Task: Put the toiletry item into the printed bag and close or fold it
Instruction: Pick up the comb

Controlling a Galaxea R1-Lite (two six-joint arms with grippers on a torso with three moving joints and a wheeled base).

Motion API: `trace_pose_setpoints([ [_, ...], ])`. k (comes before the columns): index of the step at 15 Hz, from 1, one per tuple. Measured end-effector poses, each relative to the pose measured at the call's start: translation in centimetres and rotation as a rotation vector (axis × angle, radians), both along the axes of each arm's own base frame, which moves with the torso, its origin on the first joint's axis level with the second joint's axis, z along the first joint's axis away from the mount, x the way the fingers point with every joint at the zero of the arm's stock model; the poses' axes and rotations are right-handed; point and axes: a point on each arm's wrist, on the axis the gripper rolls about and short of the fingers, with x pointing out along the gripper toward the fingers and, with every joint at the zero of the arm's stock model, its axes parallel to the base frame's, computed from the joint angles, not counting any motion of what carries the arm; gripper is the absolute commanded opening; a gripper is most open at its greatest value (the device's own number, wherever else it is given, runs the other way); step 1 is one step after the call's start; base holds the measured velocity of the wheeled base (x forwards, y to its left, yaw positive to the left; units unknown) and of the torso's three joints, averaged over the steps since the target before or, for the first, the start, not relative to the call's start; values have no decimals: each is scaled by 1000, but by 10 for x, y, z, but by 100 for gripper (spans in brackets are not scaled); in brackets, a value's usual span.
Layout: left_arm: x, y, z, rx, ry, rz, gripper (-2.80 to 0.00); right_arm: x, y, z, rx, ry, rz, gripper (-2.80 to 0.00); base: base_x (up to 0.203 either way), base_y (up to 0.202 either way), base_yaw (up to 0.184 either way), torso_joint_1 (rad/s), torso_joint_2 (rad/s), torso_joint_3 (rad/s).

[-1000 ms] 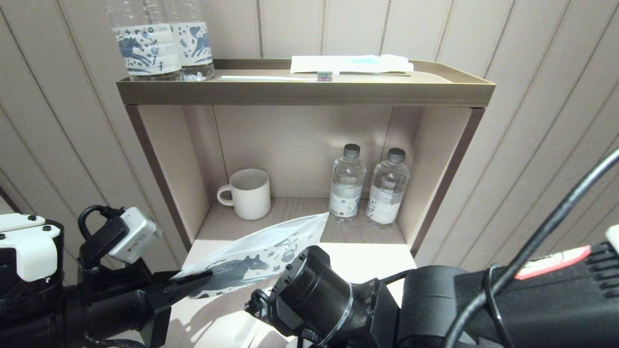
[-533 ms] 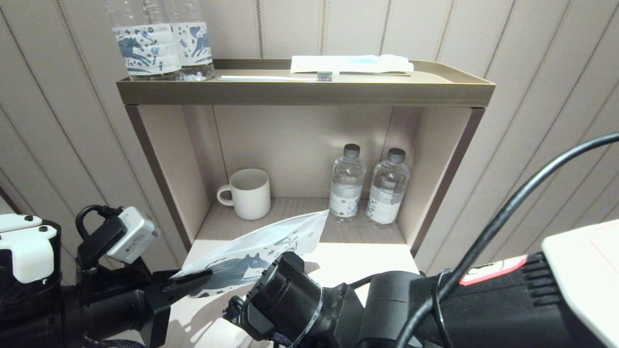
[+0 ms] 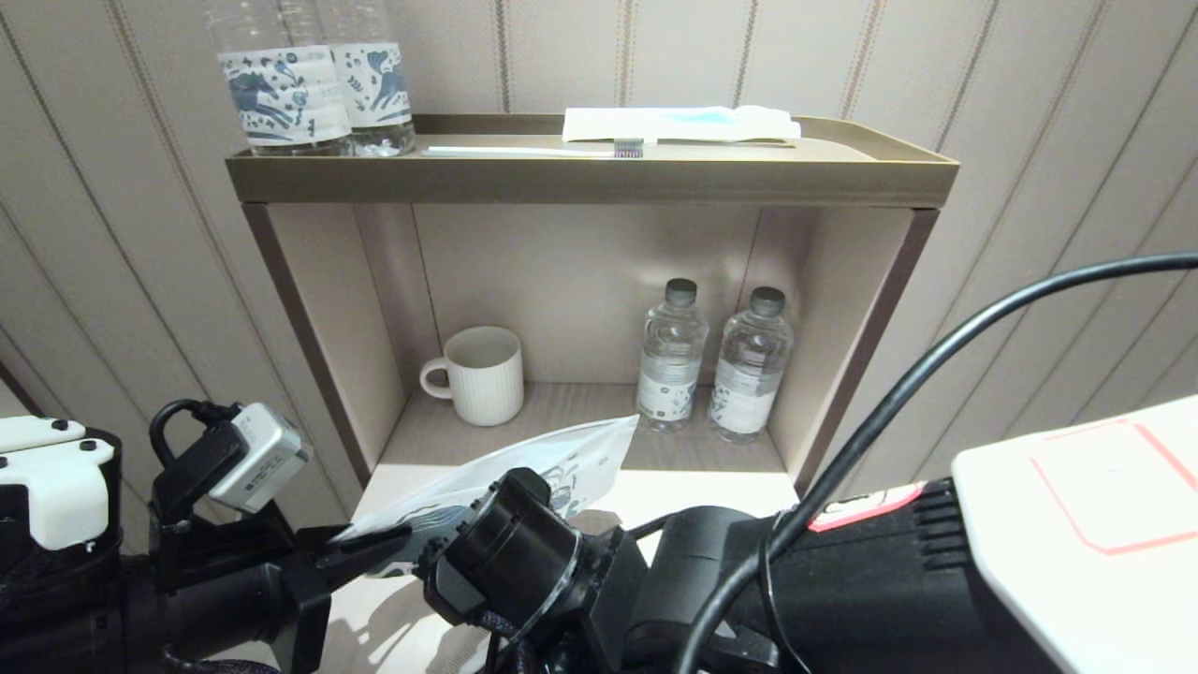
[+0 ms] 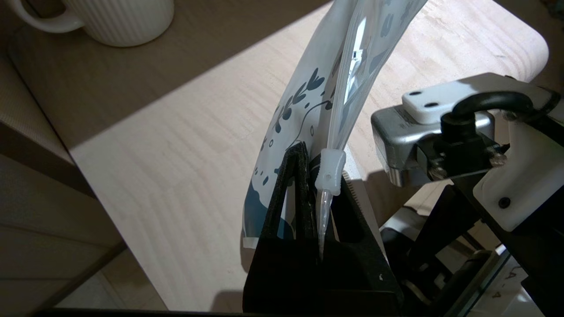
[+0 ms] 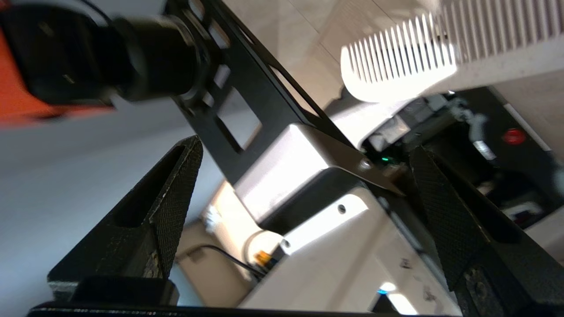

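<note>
My left gripper point(image 3: 384, 543) point(image 4: 308, 158) is shut on the zip-top edge of the printed bag point(image 3: 585, 454) point(image 4: 308, 92), holding it slanted above the light wooden table point(image 3: 697, 491). The bag's white zip slider point(image 4: 329, 171) sits right at the fingertips. The white comb point(image 5: 396, 66) point(image 4: 362, 196), the toiletry item, lies just beside the left fingers, outside the bag as far as I can see. My right gripper point(image 5: 306, 145) is open with nothing between its fingers. In the head view the right arm crosses the bottom and hides its gripper.
In the niche behind the table stand a ribbed white mug point(image 3: 482, 374) and two clear bottles point(image 3: 671, 356). The tray shelf point(image 3: 590, 178) above carries two horse-label bottles point(image 3: 309, 84), a toothbrush point(image 3: 533, 150) and a white-and-blue packet point(image 3: 679, 122).
The right arm has swung leftward across the bottom, covering most of the bag's horse print. Its fingers have spread wider. The left gripper keeps its hold; the bag sagged slightly.
</note>
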Motion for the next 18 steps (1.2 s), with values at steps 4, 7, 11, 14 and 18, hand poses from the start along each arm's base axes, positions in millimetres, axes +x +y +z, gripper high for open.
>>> trace_pose_setpoints([
  [4, 1, 0, -1, 3, 6, 0, -280, 2, 0, 4, 8, 46, -51, 0, 0, 0, 0, 0, 0, 0],
  [7, 1, 0, -2, 6, 8, -1, -280, 0, 0, 3, -1, 83, -77, 0, 0, 0, 0, 0, 0, 0],
  [11, 1, -1, -2, 8, 9, -2, -280, 1, 4, 5, 6, 131, -123, 0, 0, 0, 0, 0, 0, 0],
  [14, 1, -1, -3, 8, 9, -2, -280, 5, 13, 3, 9, 173, -166, 0, 0, 0, 0, 0, 0, 0],
  [18, 1, -1, -3, 10, 12, -2, -280, 6, 14, -3, -10, 186, -179, 0, 0, 0, 0, 0, 0, 0],
])
